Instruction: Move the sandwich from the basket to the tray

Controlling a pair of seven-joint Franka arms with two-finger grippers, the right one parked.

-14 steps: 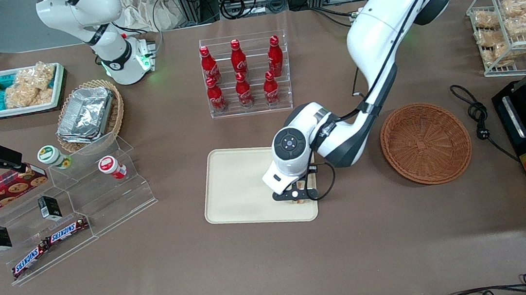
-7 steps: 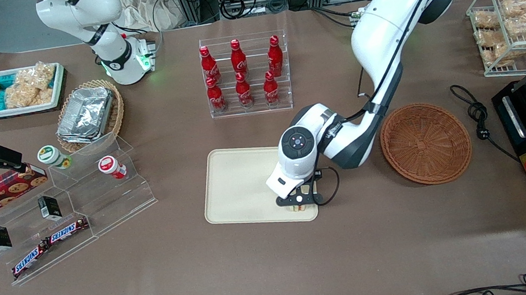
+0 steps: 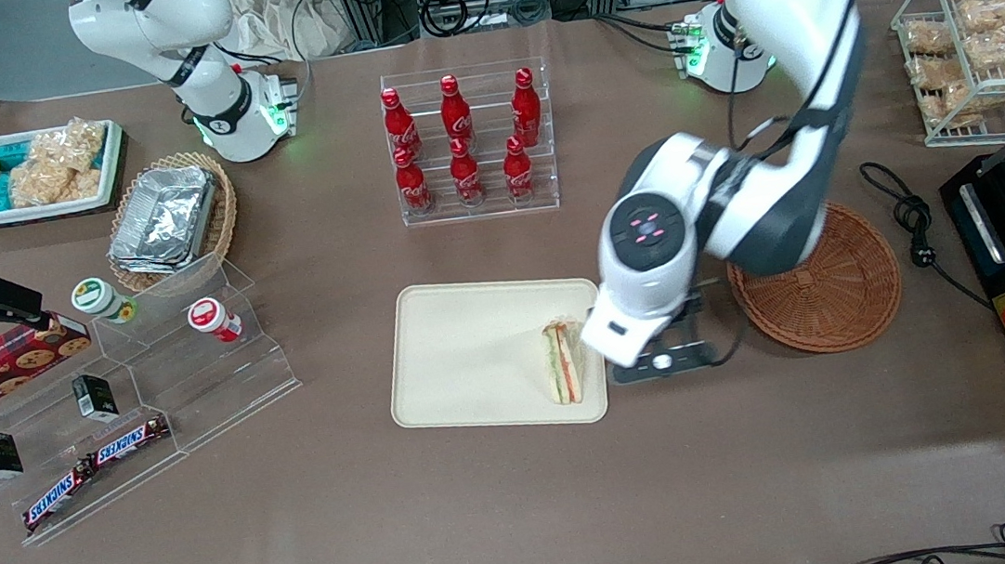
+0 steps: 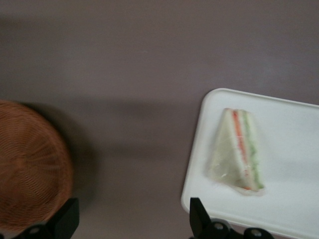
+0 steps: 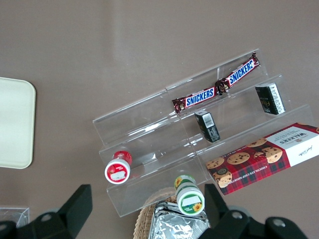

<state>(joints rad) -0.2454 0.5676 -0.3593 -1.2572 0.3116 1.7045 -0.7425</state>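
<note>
sandwich (image 3: 564, 361) lies on the tray (image 3: 464, 361), at the end nearest the basket (image 3: 841, 302), close to the rim and near the corner closest to the front camera. it rests on one flat side, filling stripes showing. wrist view confirms: sandwich (image 4: 238, 152) fully inside the tray (image 4: 294, 129) rim, nothing touching it.

gripper (image 3: 660, 361) hangs over bare table between tray and basket, raised off the surface. fingers (image 4: 67, 219) spread wide apart, holding nothing. basket (image 4: 30, 164) looks empty.

judgement: placement looks done; what remains is clearing away.

risks from here:
- sandwich sits near the tray's rim, so a low sweep of the arm or its trailing cable could nudge it over the edge.
- wrap is light and slick on smooth plastic; a small knock would likely slide it.
- a low pass the other way could clip the basket rim and shift the basket.

surroundings: bottle rack (image 3: 469, 141) with red cola bottles stands farther from the front camera than the tray, well apart. clear stepped stand (image 3: 150, 394) with snickers bars, small jars and a cookie box sits toward the parked arm's end. black power cord (image 3: 912, 220) lies just beside the basket, toward the working arm's end. nothing stands in the way of a straight lift.
</note>
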